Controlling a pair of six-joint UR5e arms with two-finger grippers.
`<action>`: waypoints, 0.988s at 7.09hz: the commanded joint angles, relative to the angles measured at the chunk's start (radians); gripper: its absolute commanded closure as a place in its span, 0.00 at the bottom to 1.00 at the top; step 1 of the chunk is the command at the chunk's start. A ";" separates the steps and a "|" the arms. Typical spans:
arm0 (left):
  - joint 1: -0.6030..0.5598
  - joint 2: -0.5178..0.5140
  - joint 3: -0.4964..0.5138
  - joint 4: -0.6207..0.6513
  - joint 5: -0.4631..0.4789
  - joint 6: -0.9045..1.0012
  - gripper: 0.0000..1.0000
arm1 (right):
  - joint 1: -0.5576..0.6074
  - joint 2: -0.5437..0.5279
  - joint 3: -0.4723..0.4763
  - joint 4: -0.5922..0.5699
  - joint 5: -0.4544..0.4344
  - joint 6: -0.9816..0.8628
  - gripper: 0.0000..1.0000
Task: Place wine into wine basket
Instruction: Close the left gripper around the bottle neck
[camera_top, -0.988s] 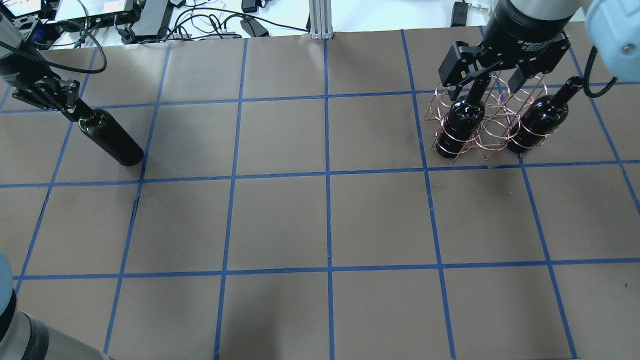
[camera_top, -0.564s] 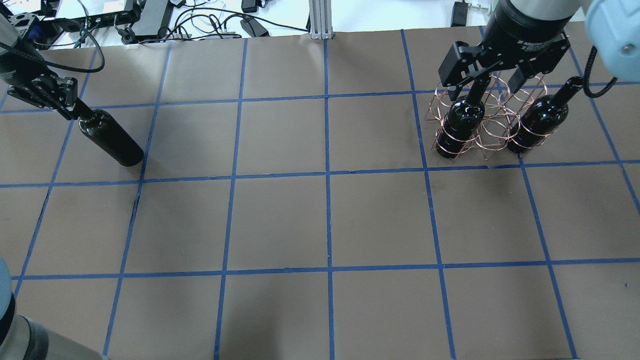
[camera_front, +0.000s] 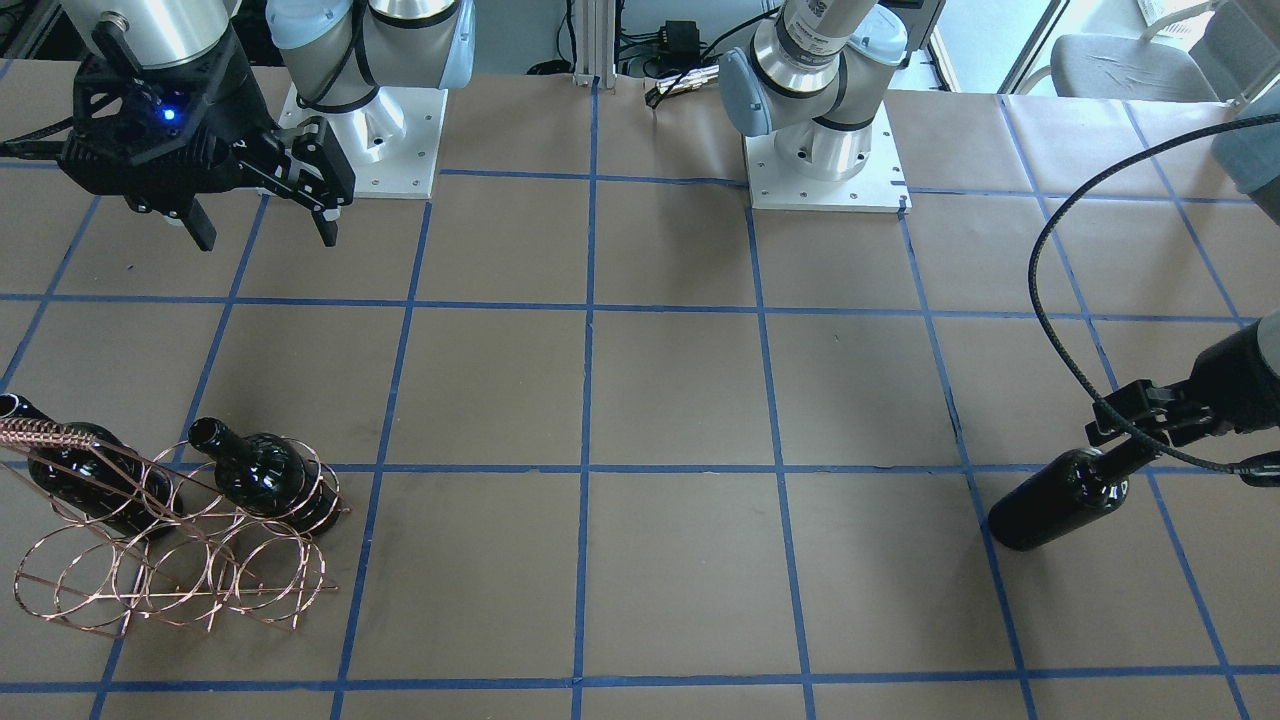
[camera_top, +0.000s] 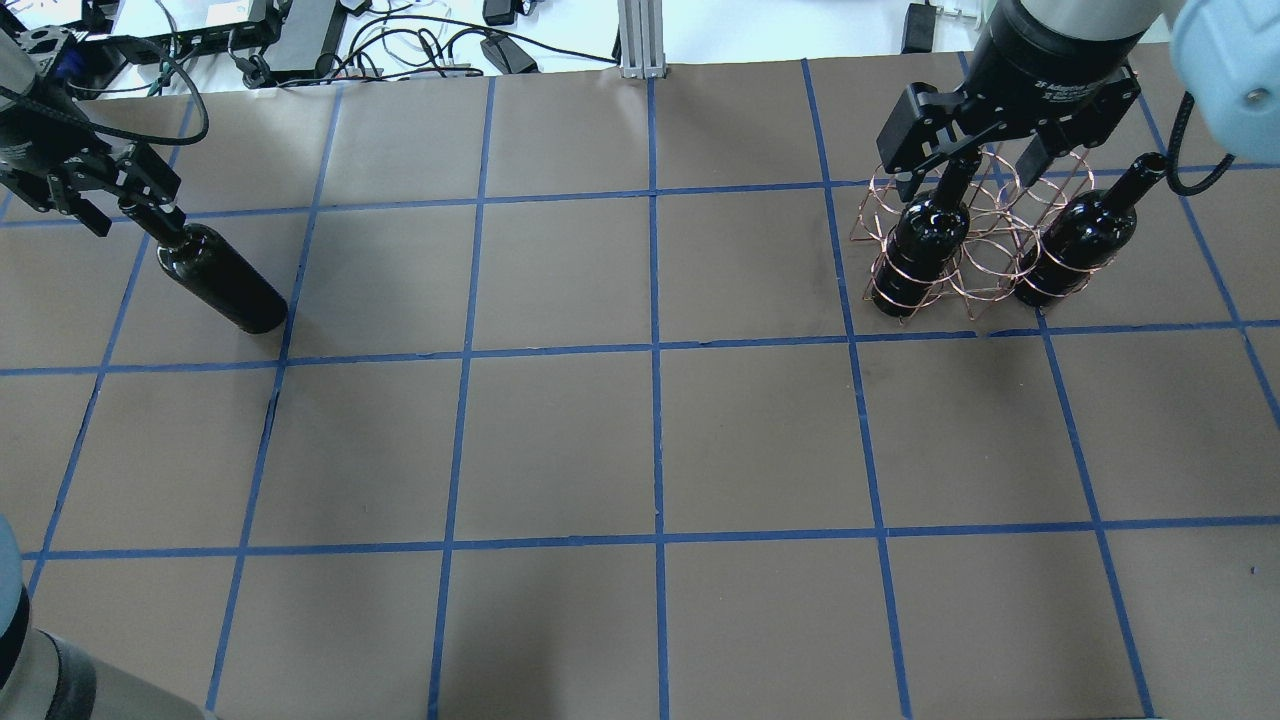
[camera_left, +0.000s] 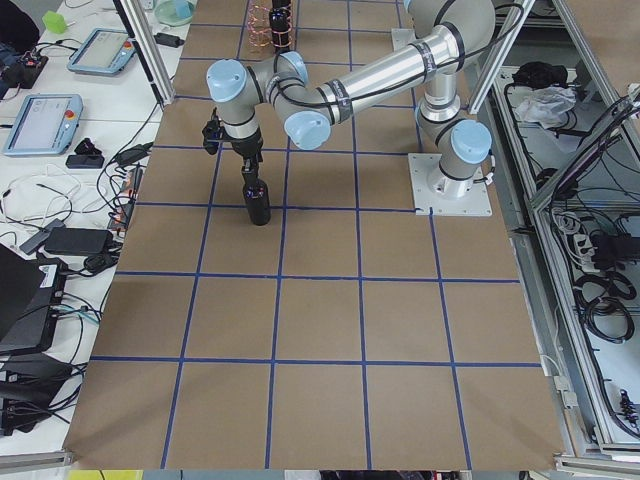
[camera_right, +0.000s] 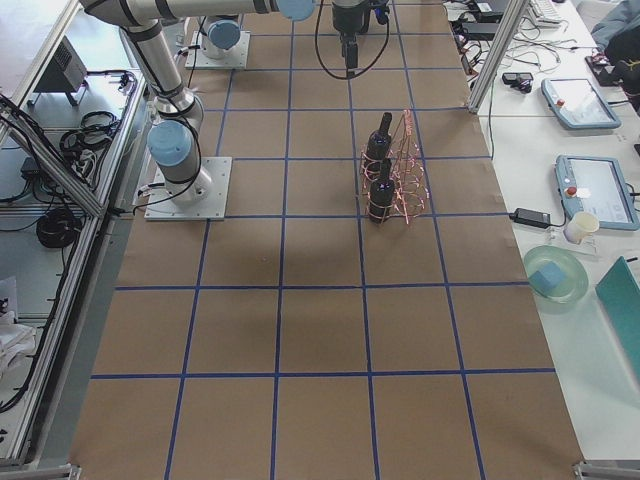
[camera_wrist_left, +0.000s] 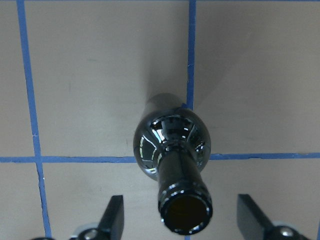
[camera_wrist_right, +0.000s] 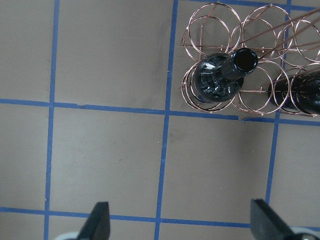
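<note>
In the front-facing view the third bottle (camera_front: 1055, 500) stands on the table (camera_front: 680, 400) at the opposite end from the basket (camera_front: 150, 575). I judge the long carry to be the main hazard: glossy glass held only by a slim neck could slip or swing. The basket is light wire, so it might slide or tip as a bottle is pushed into a loop beside the two stored bottles (camera_front: 265, 480). The left gripper (camera_front: 1130, 432) sits at the neck, though its spread is hard to read here. The right gripper (camera_front: 265, 225) hangs open and empty. The overhead view shows the left fingers parted on either side of the neck. It also shows the right gripper above the basket, where it could block a delivery. In the left side view the third bottle is upright beneath the near arm, and a sideways nudge from a finger would likely topple it. The right side view shows the basket upright with its two bottles, and the third bottle is out of frame. The left wrist view is the clearest: both fingers (camera_wrist_left: 114, 217) stand clear of the neck, with the mouth roughly midway between them and nothing gripped. Closing off-centre could shove the bottle over. In the right wrist view the fingers are spread wide over bare table and hold nothing.
</note>
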 joint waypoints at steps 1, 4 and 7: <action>0.002 -0.012 0.001 0.050 0.000 -0.001 0.02 | 0.000 0.000 0.000 -0.001 0.000 0.000 0.01; 0.002 -0.018 0.004 0.056 -0.002 -0.006 0.30 | -0.001 0.000 0.000 -0.001 0.000 0.000 0.01; 0.000 -0.022 0.003 0.050 -0.003 -0.009 0.70 | -0.001 0.000 0.000 -0.001 0.000 0.000 0.01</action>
